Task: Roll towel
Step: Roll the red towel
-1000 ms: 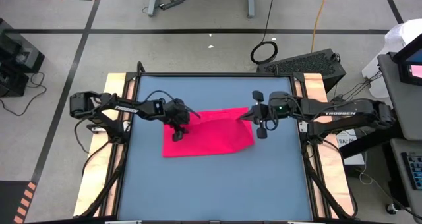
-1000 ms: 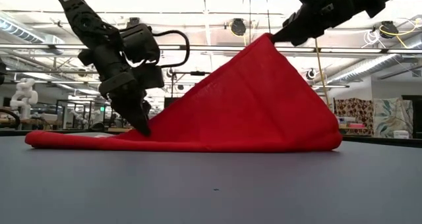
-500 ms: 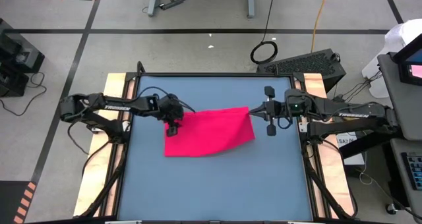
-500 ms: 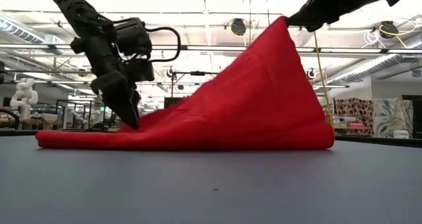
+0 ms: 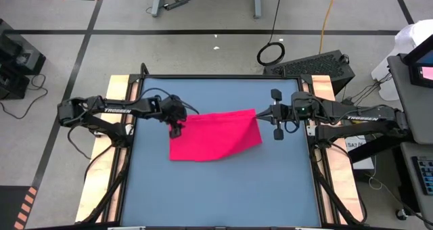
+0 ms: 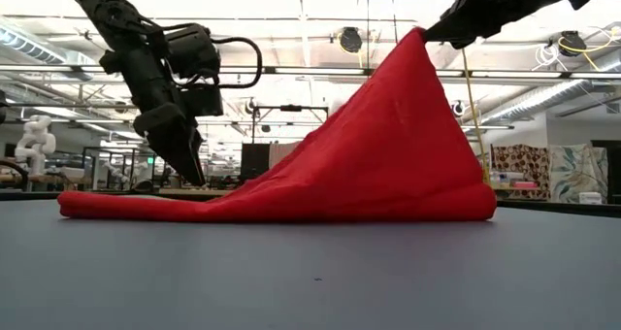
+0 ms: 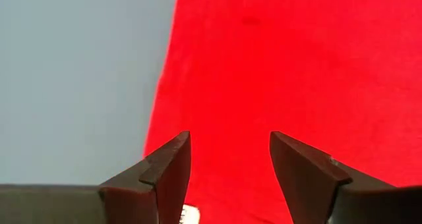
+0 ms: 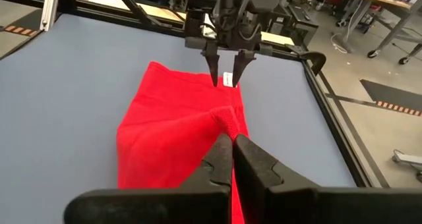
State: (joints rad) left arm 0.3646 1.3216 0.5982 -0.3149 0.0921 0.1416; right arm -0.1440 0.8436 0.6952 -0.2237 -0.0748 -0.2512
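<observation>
The red towel point(image 5: 213, 136) lies on the blue table point(image 5: 223, 196) by its near and left parts, while its far right corner is pulled up into a peak point(image 6: 417, 39). My right gripper point(image 5: 258, 113) is shut on that corner, high above the table. My left gripper point(image 6: 191, 175) hangs open just above the towel's far left corner and points steeply down. Its two fingers point(image 7: 171, 168) stand apart over the cloth, beside the small white tag point(image 8: 227, 80). I see no contact between them and the towel. My right gripper pinches the towel's far right corner point(image 8: 227, 118) between its two shut fingers. The fingers come from the table's right side, slanting a little downward. That corner is lifted clear, and the cloth runs taut down from it to the folded near edge point(image 6: 291, 212) on the table.
Bare blue tabletop spreads on the near side point(image 5: 223, 189) and the far side point(image 5: 216, 91) of the towel. Wooden rails point(image 5: 118, 101) line the table's left and right sides, where the arms are mounted.
My left gripper has risen off the towel and drawn back toward the table's left edge, staying open. My right gripper has carried the pinched corner up and toward the right edge. The towel's left end has slid a little to the right.
</observation>
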